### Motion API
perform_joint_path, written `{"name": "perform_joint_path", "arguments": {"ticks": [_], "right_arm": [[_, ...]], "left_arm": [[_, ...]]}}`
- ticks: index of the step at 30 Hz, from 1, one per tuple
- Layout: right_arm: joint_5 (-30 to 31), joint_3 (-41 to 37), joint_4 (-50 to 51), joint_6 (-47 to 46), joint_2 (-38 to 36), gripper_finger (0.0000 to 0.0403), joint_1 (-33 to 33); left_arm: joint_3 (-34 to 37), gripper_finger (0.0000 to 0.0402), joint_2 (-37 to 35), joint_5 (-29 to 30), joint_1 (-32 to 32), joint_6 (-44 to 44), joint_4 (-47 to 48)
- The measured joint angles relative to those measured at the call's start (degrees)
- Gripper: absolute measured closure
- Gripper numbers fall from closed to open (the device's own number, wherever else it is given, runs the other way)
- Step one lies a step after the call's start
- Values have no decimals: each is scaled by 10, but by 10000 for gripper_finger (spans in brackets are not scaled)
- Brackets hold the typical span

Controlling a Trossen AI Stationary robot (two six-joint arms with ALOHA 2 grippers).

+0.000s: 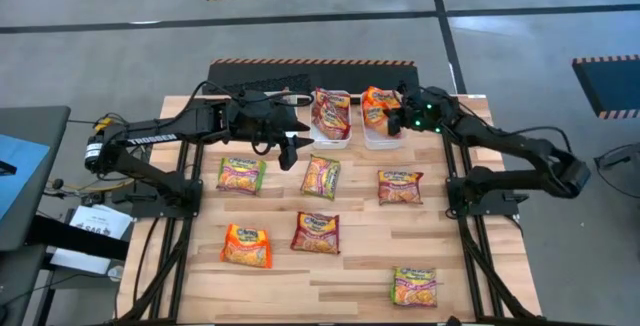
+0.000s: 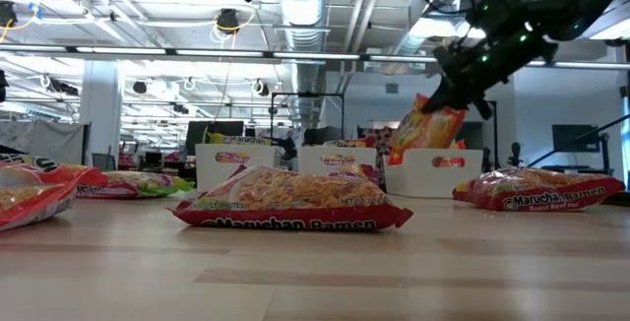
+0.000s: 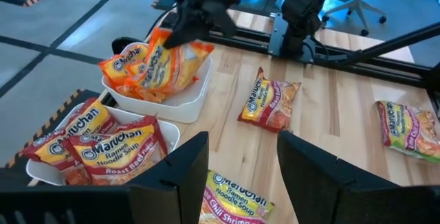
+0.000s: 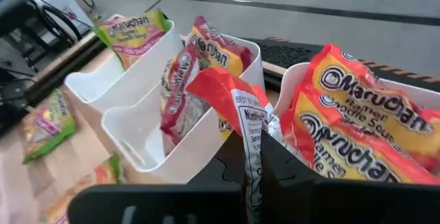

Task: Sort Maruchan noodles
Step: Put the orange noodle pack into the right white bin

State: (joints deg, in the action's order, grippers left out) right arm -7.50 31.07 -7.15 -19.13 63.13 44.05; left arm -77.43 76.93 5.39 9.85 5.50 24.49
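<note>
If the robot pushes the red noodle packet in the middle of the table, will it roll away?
Probably not: the red packet lies flat, so it would likely slide. Its glossy wrapper looks slippery on the table. The puffy wrapper probably crinkles when pinched.

A tabletop [image 1: 350, 266] of pale wood planks, smooth with a faint satin sheen and visible grain. Scattered ramen packets [image 1: 316, 233] are glossy plastic film, crinkled, catching highlights on their orange-yellow fronts. Three bins [image 4: 148, 131] are smooth white plastic with a soft, slightly shiny finish and rounded rims. Both arms [image 1: 150, 138] look like matt black metal and plastic, with black cables along them. The right gripper [image 4: 256, 157] has dark matt fingers pinching a shiny red-edged packet [image 4: 237, 107]. The floor [image 1: 120, 46] beyond is dull grey concrete.
</note>
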Motion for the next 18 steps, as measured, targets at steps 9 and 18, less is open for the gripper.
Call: {"name": "perform_joint_path", "arguments": {"ticks": [9, 18], "right_arm": [[15, 0, -14, 74, 72, 365, 0], [48, 0, 47, 102, 81, 314, 4]], "left_arm": [[0, 240, 0, -1, 0, -12, 4], [0, 240, 0, -2, 0, -27, 5]]}}
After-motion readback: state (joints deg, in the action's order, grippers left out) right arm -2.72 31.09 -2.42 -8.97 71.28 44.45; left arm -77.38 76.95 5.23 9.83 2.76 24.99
